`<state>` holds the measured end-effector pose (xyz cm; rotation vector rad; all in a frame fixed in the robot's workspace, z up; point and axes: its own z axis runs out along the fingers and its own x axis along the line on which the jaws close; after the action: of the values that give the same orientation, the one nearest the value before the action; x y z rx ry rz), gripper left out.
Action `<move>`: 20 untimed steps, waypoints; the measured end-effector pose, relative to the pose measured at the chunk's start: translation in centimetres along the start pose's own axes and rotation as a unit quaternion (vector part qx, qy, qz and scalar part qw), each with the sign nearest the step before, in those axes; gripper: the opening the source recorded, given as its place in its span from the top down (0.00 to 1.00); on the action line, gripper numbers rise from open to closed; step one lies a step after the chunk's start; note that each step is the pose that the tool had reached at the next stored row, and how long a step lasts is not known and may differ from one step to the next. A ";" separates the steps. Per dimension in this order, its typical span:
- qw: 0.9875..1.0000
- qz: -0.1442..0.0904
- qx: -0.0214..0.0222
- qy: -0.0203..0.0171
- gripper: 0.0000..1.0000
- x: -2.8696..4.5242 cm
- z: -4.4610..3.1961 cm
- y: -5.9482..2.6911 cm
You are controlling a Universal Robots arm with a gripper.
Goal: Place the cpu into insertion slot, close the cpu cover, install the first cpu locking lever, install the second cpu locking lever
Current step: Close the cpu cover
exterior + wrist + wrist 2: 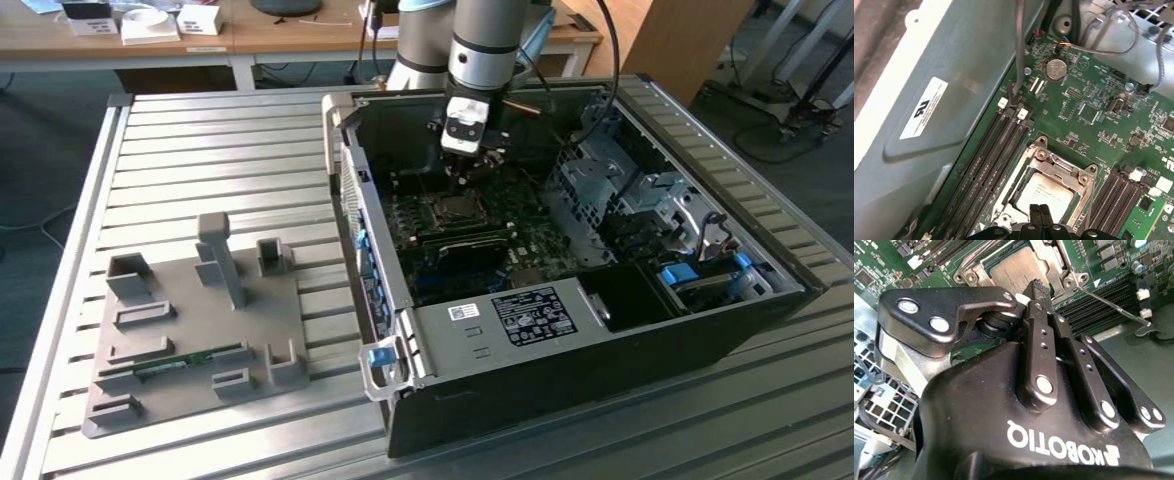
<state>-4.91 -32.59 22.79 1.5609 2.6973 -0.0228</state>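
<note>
The cpu [1046,194] lies flat in the green board, its silver-grey top showing through the window of the cpu cover [1035,156], which is folded down around it. The insertion slot is hidden beneath them. My gripper [1040,214] hovers just above the chip's near edge, shut with nothing between its fingers. In the second wrist view the gripper [1035,289] points at the cpu [1013,269], and a thin metal locking lever [1114,306] sticks out sideways from the socket corner. In the exterior view the gripper [461,176] reaches down into the open computer case [534,330].
Long black memory slots [989,165] flank the socket on both sides. A steel case wall [939,90] rises close beside them, and loose cables [1109,35] hang at the board's far end. Drive cages [627,190] fill the exterior view's right; a grey fixture plate [187,330] lies left.
</note>
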 end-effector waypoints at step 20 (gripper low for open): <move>0.993 -0.114 -0.003 -0.001 0.90 0.09 0.00 -0.15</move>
<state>-5.08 -32.59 22.79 1.2424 2.8550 -0.0211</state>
